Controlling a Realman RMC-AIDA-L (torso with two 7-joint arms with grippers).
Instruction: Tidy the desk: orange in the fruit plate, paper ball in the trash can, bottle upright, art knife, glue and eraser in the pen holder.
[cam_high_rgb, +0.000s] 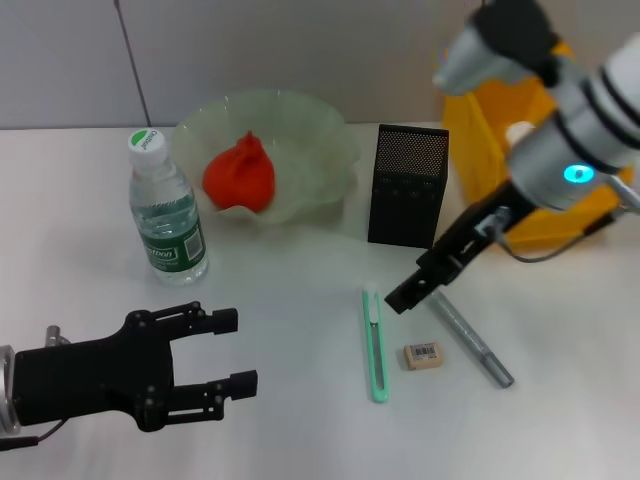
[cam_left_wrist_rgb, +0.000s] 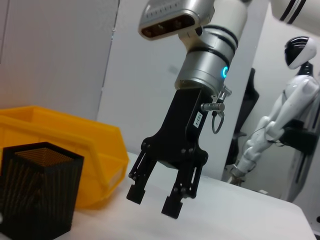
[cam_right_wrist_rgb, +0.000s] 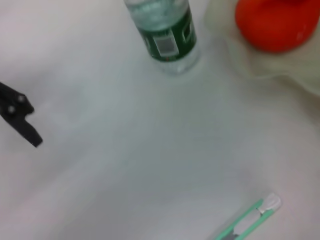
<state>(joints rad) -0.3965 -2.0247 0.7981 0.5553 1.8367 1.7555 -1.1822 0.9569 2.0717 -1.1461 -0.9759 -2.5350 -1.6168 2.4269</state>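
Note:
My right gripper (cam_high_rgb: 402, 296) (cam_left_wrist_rgb: 152, 201) hangs open and empty just above the table, in front of the black mesh pen holder (cam_high_rgb: 408, 186) (cam_left_wrist_rgb: 35, 192). Under it lie the green art knife (cam_high_rgb: 376, 342) (cam_right_wrist_rgb: 248, 221), the grey glue stick (cam_high_rgb: 472, 339) and the eraser (cam_high_rgb: 423, 354). The orange (cam_high_rgb: 240, 175) (cam_right_wrist_rgb: 276, 22) sits in the pale green fruit plate (cam_high_rgb: 320, 135). The bottle (cam_high_rgb: 165, 210) (cam_right_wrist_rgb: 167, 35) stands upright to the plate's left. My left gripper (cam_high_rgb: 228, 350) rests open at the near left. A white lump (cam_high_rgb: 520, 131) in the yellow trash can (cam_high_rgb: 495, 150) (cam_left_wrist_rgb: 65, 142) may be the paper ball.
The trash can stands at the back right, next to the pen holder. A grey wall runs behind the table. A white humanoid robot (cam_left_wrist_rgb: 280, 125) stands far off beyond the table's edge.

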